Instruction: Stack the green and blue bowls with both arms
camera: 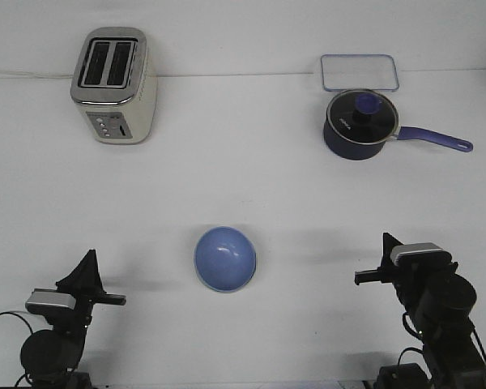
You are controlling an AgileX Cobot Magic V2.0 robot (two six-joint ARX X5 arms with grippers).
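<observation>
Front view. A blue bowl point(225, 258) is standing mouth-up on the white bench point(243, 186) at lower centre of the frame, showing its hollow inside. No green bowl is showing separately (it may be sitting hidden under the blue one, but this cannot be confirmed). The left arm point(61, 312) is resting at lower left and the right arm point(425, 292) at lower right, both well apart from the bowl and neither carrying anything. The jaws of both arms are together. A toaster point(113, 85) is standing at upper left; a navy saucepan point(360, 123) with a handle is sitting at upper right, just in front of a clear flat lid point(360, 72). Judged progress: either the stack is already standing finished, or it is not yet begun.
</observation>
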